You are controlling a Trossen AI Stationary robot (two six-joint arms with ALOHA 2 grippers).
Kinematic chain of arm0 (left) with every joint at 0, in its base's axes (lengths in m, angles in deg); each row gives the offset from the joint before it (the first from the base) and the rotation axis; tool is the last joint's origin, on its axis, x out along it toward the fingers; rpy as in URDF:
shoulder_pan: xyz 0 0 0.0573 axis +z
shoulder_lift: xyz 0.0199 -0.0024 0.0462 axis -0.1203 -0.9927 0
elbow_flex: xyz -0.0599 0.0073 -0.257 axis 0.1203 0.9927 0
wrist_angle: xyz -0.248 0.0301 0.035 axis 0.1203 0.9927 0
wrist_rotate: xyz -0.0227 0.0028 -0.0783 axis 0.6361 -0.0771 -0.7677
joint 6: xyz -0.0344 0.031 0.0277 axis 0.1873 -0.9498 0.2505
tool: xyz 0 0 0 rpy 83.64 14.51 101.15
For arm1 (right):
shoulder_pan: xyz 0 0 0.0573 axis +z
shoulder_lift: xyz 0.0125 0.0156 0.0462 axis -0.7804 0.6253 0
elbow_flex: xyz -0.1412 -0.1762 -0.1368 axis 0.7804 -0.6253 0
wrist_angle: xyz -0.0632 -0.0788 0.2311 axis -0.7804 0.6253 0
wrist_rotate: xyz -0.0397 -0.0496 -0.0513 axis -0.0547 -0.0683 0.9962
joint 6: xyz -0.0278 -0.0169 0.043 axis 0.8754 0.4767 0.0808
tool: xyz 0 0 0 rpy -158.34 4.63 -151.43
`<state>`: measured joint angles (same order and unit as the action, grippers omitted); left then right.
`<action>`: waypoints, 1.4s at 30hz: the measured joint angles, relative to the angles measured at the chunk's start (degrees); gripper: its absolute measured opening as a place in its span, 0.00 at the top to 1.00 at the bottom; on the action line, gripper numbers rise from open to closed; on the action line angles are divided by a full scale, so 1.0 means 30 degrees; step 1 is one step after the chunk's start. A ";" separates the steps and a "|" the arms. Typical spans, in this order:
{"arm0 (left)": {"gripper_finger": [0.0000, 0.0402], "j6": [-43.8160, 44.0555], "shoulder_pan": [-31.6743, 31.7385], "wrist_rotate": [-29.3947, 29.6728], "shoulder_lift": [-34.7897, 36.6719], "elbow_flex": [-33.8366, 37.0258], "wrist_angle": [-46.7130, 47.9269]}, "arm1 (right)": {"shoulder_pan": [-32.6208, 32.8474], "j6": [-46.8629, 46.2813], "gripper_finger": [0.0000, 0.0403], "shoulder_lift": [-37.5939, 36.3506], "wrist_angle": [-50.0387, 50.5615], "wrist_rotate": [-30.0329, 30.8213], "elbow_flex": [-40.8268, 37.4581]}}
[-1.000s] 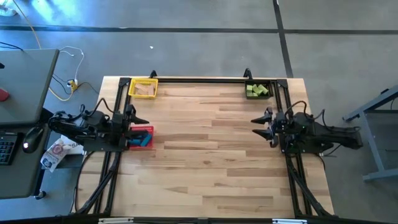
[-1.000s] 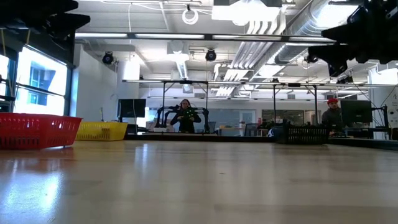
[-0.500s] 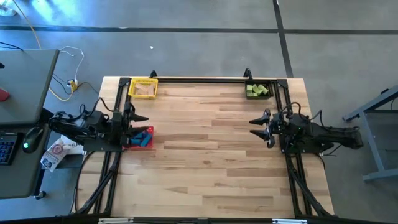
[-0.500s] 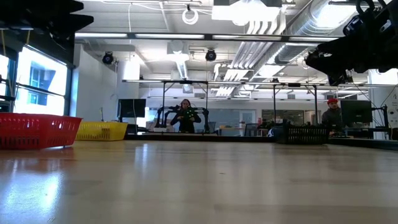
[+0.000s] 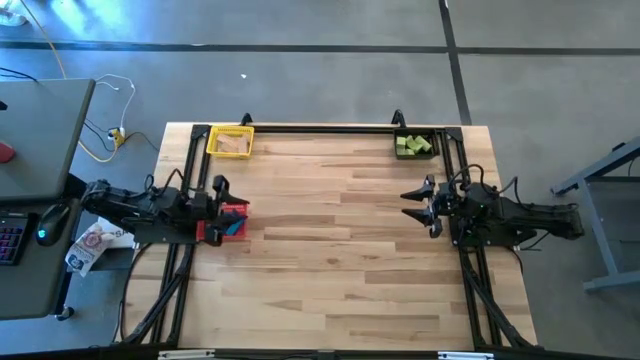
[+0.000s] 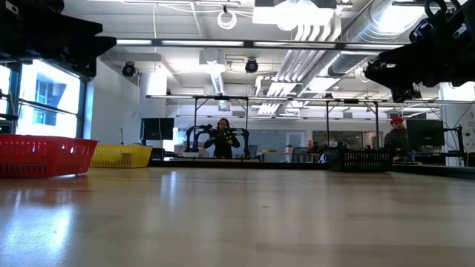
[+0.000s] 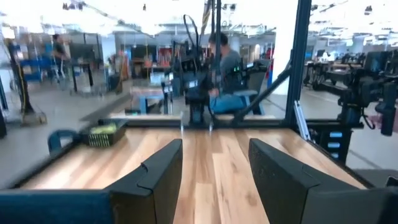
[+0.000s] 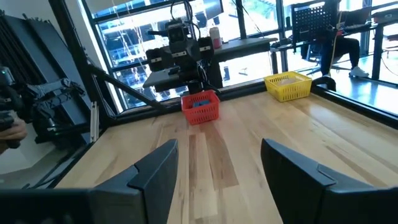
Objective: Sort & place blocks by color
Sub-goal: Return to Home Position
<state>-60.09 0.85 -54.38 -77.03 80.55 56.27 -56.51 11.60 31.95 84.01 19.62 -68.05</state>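
Tan blocks (image 5: 234,146), yellow mesh bin (image 5: 210,141), far-left table (image 5: 330,250) corner; green blocks (image 5: 412,147), black bin (image 5: 415,135), far-right corner; blue blocks (image 5: 233,226), red bin (image 5: 238,208), left edge. Left end effector (image 7: 214,149), right end effector (image 8: 219,146): fingers apart.

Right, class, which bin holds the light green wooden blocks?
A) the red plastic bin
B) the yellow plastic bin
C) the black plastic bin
C: the high view shows the light green wooden blocks lying inside the black plastic bin, none in the other two.
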 joint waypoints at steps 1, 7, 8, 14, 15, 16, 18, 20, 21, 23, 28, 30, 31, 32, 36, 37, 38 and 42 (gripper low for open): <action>0.57 0.0296 0.0000 0.0021 0.0003 0.0084 0.0188 | 0.0000 -0.0155 0.46 0.0000 0.0004 0.0007 0.0000; 0.57 0.2482 0.0007 -0.0524 -0.0032 0.0097 0.1021 | 0.0000 -0.1149 0.46 0.0000 0.0013 0.0011 0.0000; 0.57 0.2426 0.0007 -0.0653 -0.0032 0.0097 0.1021 | 0.0000 -0.1138 0.46 0.0000 0.0009 0.0011 0.0000; 0.57 0.0933 0.0000 -0.0685 -0.0090 0.0097 0.1028 | 0.0000 -0.1003 0.46 0.0000 0.0014 0.0007 0.0000; 0.57 0.1039 0.0000 -0.0685 -0.0090 0.0097 0.1028 | 0.0000 -0.1003 0.46 0.0000 0.0014 0.0007 0.0000; 0.57 0.1330 0.0000 -0.0686 -0.0090 0.0097 0.1034 | 0.0003 -0.1003 0.46 0.0000 0.0014 0.0014 0.0000; 0.57 0.1890 0.0000 -0.0685 -0.0090 0.0097 0.0991 | 0.0000 -0.1003 0.46 0.0000 0.0014 0.0007 0.0000; 0.57 0.2263 0.0000 -0.0683 -0.0090 0.0097 0.0987 | 0.0000 -0.1003 0.46 0.0000 0.0014 0.0007 0.0000; 0.57 0.2302 0.0000 -0.0678 -0.0090 0.0097 0.0989 | 0.0002 -0.1003 0.46 0.0000 0.0014 0.0007 0.0000; 0.57 0.2318 0.0000 -0.0678 -0.0090 0.0097 0.0977 | 0.0002 -0.1003 0.46 0.0000 0.0014 0.0009 0.0000; 0.57 0.2353 0.0000 -0.0678 -0.0090 0.0097 0.0984 | 0.0000 -0.1003 0.46 0.0000 0.0021 0.0007 0.0000; 0.57 0.2353 0.0000 -0.0670 -0.0090 0.0097 0.0977 | 0.0000 -0.1003 0.46 0.0000 0.0016 0.0008 0.0000; 0.57 0.2353 0.0000 -0.0666 -0.0090 0.0097 0.0977 | 0.0000 -0.1003 0.46 0.0000 0.0020 0.0008 0.0000; 0.57 0.2353 0.0000 -0.0661 -0.0090 0.0097 0.0977 | 0.0002 -0.1003 0.46 0.0000 0.0018 0.0013 0.0000; 0.57 0.2353 0.0000 -0.0648 -0.0090 0.0097 0.0977 | 0.0000 -0.1003 0.46 0.0000 0.0021 0.0007 0.0000; 0.57 0.2353 0.0000 -0.0648 -0.0090 0.0097 0.0977 | 0.0000 -0.1003 0.46 0.0000 0.0021 0.0014 0.0000; 0.57 0.2353 0.0000 -0.0648 -0.0090 0.0097 0.0977 | 0.0000 -0.1003 0.46 0.0000 0.0021 0.0007 0.0000; 0.57 0.2353 0.0000 -0.0648 -0.0090 0.0097 0.0977 | 0.0000 -0.1003 0.46 0.0000 0.0021 0.0009 0.0000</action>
<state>-53.03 0.85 -56.33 -77.30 80.85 59.20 -56.51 8.59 31.95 84.07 19.65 -68.05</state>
